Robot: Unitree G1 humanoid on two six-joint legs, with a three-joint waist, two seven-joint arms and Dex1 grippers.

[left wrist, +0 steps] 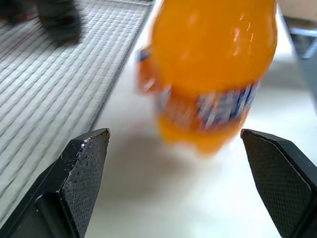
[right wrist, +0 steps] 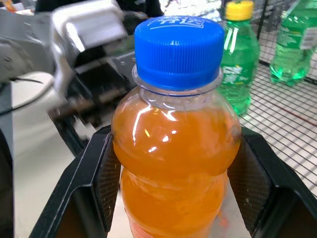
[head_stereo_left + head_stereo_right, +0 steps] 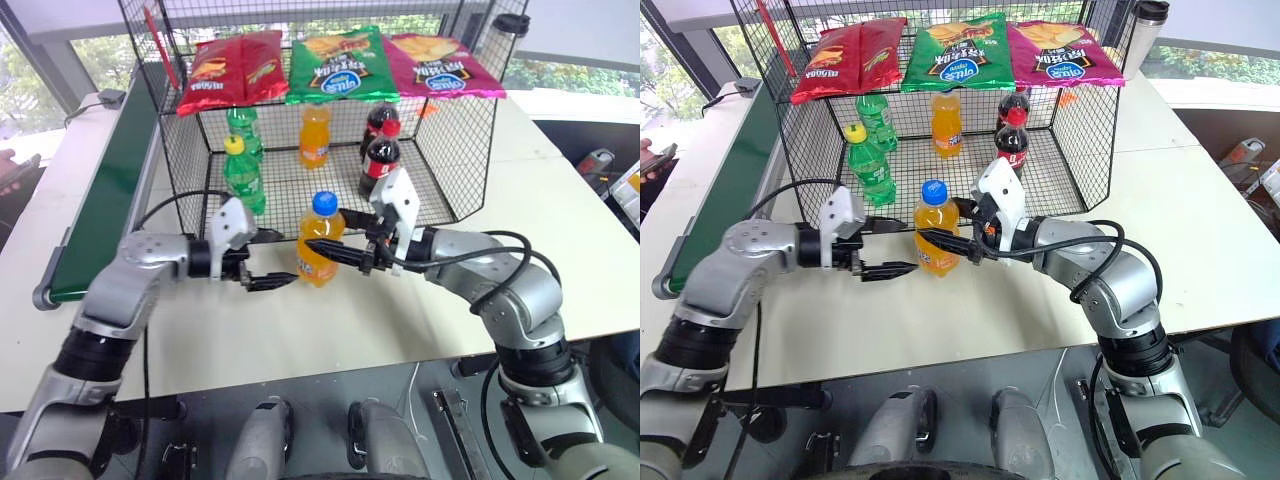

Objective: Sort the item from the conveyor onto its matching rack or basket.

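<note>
Conveyor (image 3: 105, 190): dark green belt in a grey frame, along the desk (image 3: 560, 210) edge at 9 o'clock of the basket.

Left end effector (image 3: 268, 281): fingers spread wide, nothing between them, tips just short of the bottle's lower body at its 9 o'clock. In the left wrist view both pads (image 1: 84, 173) stand well apart, with the bottle beyond them.

Blue-capped orange drink bottle (image 3: 319, 240): upright, just in front of the basket's open front edge. I cannot tell whether its base rests on the desk.

Right end effector (image 3: 336, 252): pinching the bottle at its body, coming in from 3 o'clock. In the right wrist view its black fingers (image 2: 250, 183) press both sides below the blue cap.

Black wire-mesh basket (image 3: 455, 165): at 12 o'clock of the bottle. Inside, two green bottles (image 3: 243, 175), an orange-capped orange bottle (image 3: 315, 135) and two cola bottles (image 3: 379, 160) stand on the grid floor. Three chip bags (image 3: 338, 63) lie across the slanted rack above.
</note>
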